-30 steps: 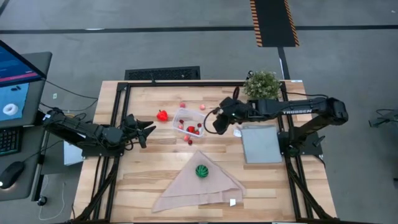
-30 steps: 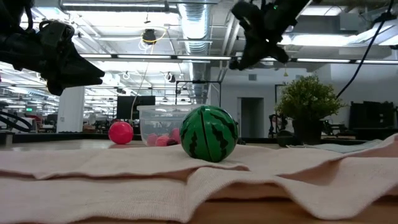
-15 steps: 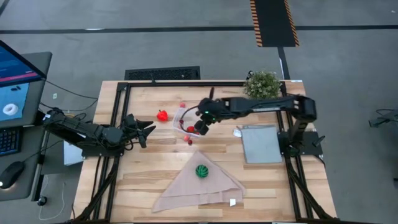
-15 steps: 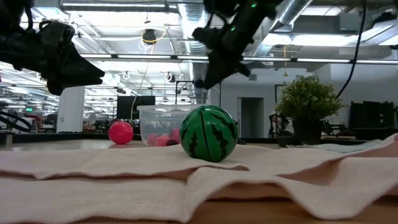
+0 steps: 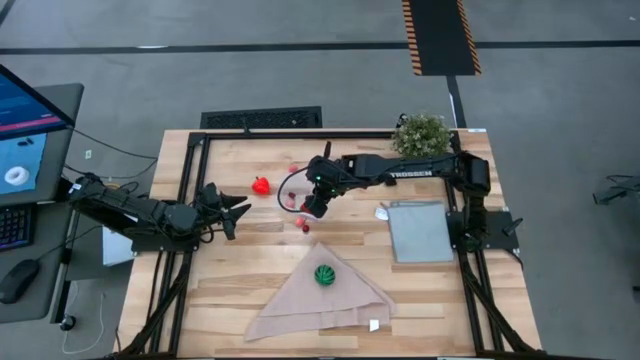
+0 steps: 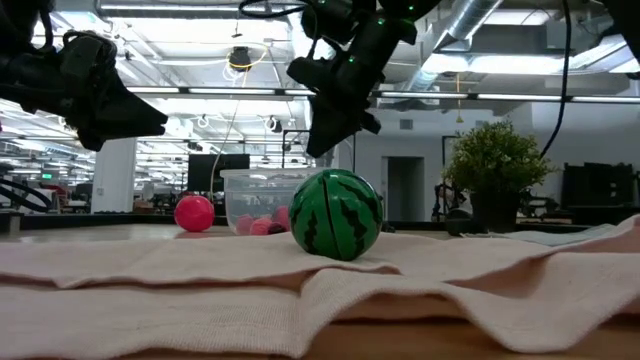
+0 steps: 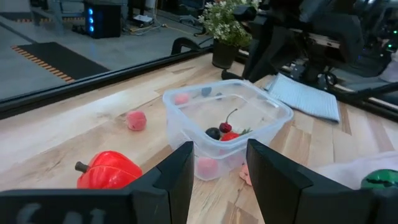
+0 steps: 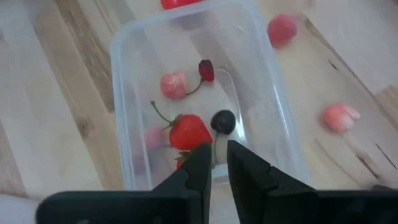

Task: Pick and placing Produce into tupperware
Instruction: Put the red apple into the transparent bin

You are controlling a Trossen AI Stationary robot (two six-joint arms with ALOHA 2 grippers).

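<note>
The clear tupperware [image 5: 296,190] stands on the table's far middle. It holds a strawberry [image 8: 189,132], a dark berry [image 8: 222,121], a cherry [image 8: 206,70] and pink bits. My right gripper [image 8: 219,165] hangs over the tub, pointing steeply down. Its fingers are a narrow gap apart. A red pepper [image 5: 261,185] lies left of the tub and loose pink and red bits lie around it. The green striped ball [image 5: 324,274] rests on the beige cloth [image 5: 330,300]. My left gripper [image 5: 238,206] waits open at the table's left edge. My right gripper has the dark berry's stem below its fingertips, which come from above over the tub's inside. I cannot tell whether the fingers touch it.
A potted plant [image 5: 421,135] stands at the far right. A flat grey panel [image 5: 420,232] lies in front of it, with a small white thing [image 5: 383,212] at its left edge. Bare wood lies between the cloth and the left arm.
My right gripper has swept toward the table's left edge and sunk a little, from beside the grey panel to above the tupperware, rolling as it went. The produce and the tub have stayed where they were.
</note>
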